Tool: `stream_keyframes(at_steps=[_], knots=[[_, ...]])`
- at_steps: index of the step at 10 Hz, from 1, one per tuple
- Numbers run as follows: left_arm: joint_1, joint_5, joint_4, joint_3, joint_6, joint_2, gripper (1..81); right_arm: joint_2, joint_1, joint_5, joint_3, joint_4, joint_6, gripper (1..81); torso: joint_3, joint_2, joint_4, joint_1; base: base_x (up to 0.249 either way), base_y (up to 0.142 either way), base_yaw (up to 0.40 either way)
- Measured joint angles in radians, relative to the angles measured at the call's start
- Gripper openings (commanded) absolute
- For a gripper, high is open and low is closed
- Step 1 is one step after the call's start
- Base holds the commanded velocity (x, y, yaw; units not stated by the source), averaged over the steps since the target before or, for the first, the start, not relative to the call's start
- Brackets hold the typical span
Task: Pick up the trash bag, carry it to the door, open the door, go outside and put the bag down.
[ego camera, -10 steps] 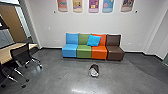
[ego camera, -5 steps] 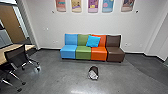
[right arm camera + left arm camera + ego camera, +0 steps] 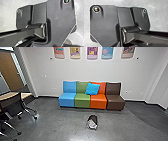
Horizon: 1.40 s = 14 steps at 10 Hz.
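Trash bag (image 3: 92, 122), dark and rounded with a whitish end, lies on smooth grey floor (image 3: 57, 124), well apart from both grippers; open or closed, I cannot tell.

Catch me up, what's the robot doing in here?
Nothing is being handled at this moment. The dark and whitish bundle, presumably the trash bag, lies on the grey floor in front of a row of coloured seats, and nothing is touching it. A blue pillow leans on the seats. So the pick-up is not yet done, nor is the trip outside.
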Motion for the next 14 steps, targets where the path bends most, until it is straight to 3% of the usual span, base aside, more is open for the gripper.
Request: stream_keyframes(at_steps=[14], knots=[[0.013, -0.032, -0.003, 0.0, -0.004, 0.011, 81.1, -0.049, -0.014, 0.003, 0.063, -0.004, -0.003, 81.1, 0.0, 0.0, 0.0, 0.0, 0.153, -0.083, 0.0]])
